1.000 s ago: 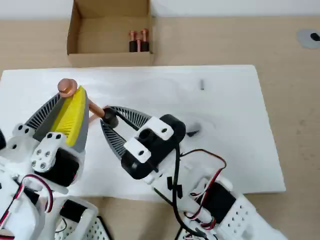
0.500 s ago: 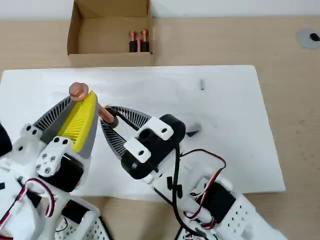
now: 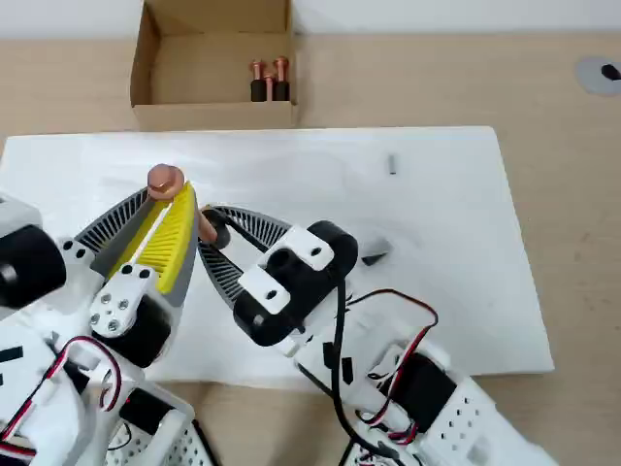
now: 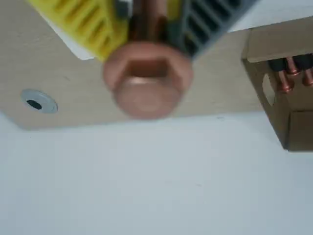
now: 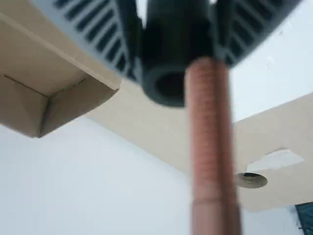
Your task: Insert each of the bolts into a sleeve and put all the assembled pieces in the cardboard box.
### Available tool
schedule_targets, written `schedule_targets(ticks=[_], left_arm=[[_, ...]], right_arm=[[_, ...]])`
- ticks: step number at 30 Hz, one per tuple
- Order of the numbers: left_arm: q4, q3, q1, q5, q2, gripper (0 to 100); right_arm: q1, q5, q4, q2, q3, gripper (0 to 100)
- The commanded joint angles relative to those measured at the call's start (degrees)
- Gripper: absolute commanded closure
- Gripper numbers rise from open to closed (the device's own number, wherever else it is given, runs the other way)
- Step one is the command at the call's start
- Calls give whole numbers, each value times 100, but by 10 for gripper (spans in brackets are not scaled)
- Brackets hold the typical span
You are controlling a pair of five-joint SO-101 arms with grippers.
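Note for your log: of the bolt [image 3: 165, 180] you get the head and a short stub by the sleeve [image 3: 216, 234]; the yellow finger [image 3: 167, 241] of the left gripper [image 3: 178, 199] covers the shank between them. Whether the tip touches the sleeve you cannot tell. In the right wrist view both are blurred, and the shank runs off the frame edge. The assembled pieces [image 3: 269, 83] in the cardboard box [image 3: 144, 58] are three in number. The dark mark [image 3: 392, 165] on the white sheet [image 3: 446, 243] is too small to identify.

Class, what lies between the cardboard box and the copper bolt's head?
Nothing but bare mat separates the box from the bolt, as the high view shows.
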Motion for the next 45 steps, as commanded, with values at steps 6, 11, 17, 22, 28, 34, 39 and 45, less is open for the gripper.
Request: schedule_targets(ticks=[6,11,17,22,28,34,39,45], left_arm=[[-835,167,-589,-149,4,991],[-1099,448,-589,-141,-4,991],[-985,466,-149,-114,4,991],[-800,448,-123,-114,-13,990],[-431,448,-158,-158,-40,990],[-396,501,-141,-404,-40,991],[-396,448,-149,-396,-40,991],[-396,440,-158,-422,-40,988]], right_arm=[[-84,-44,-114,-154,-48,989],[-84,-44,-114,-154,-48,989],[-84,-44,-114,-154,-57,989],[-84,-44,-114,-154,-48,989],[-84,-44,-114,-154,-40,989],[-84,-44,-114,-154,-40,989],[-4,-44,-114,-154,-40,989],[154,-44,-114,-163,-48,989]])
